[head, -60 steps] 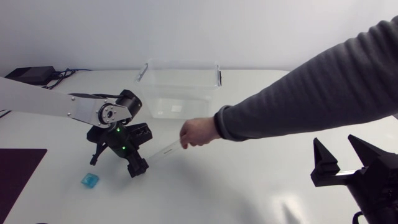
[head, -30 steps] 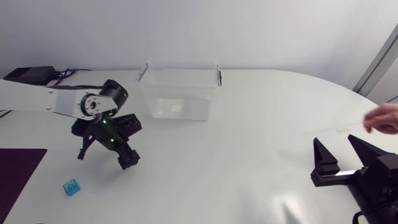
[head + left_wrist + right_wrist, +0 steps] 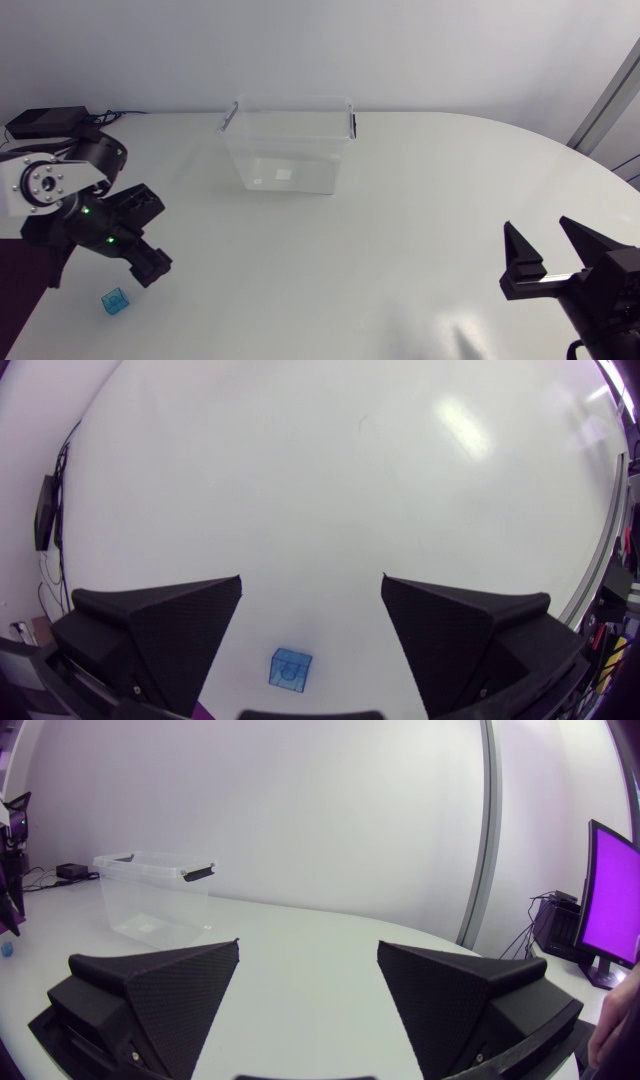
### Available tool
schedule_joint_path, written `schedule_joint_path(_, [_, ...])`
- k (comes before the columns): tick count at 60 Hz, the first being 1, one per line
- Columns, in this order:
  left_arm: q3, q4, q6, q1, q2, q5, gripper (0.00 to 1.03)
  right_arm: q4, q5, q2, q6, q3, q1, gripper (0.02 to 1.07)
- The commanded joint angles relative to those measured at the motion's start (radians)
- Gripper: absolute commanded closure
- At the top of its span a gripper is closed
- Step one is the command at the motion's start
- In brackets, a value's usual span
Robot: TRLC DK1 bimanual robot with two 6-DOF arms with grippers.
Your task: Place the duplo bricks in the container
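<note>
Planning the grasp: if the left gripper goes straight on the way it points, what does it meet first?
Likely the bare table top; the blue duplo brick lies off that line. Nothing else shows in that line, though depth is unclear.

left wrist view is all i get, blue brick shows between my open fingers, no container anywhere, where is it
Observer: The container stands near the far edge of the table, about midway across. It is well apart from the left gripper.
Operator: anything in it
Observer: No brick shows inside. Its lid is off and its walls are clear.
Operator: is the right arm in my way
Observer: No. The right gripper is open at the table's near right, far from both the blue brick and the container.
</note>
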Motion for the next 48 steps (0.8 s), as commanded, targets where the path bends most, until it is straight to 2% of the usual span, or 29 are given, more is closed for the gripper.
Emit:
schedule_joint_path(1, [-0.058, -0.016, 0.049, 0.043, -0.07, -0.009, 0.06, 0.009, -0.008, -0.007, -0.013, -0.02, 0.002, 0.07])
schedule_joint_path(15, [-0.139, -0.024, 0.087, 0.124, -0.094, -0.023, 0.06, 0.009, -0.008, -0.007, -0.013, -0.02, 0.002, 0.07])
schedule_joint_path(30, [-0.196, -0.029, 0.118, 0.166, -0.093, -0.057, 0.06, 0.009, -0.008, -0.007, -0.013, -0.02, 0.002, 0.07])
schedule_joint_path(48, [-0.194, 0.043, 0.187, 0.244, 0.013, -0.063, 0.06, 0.009, -0.008, -0.007, -0.013, -0.02, 0.002, 0.07])
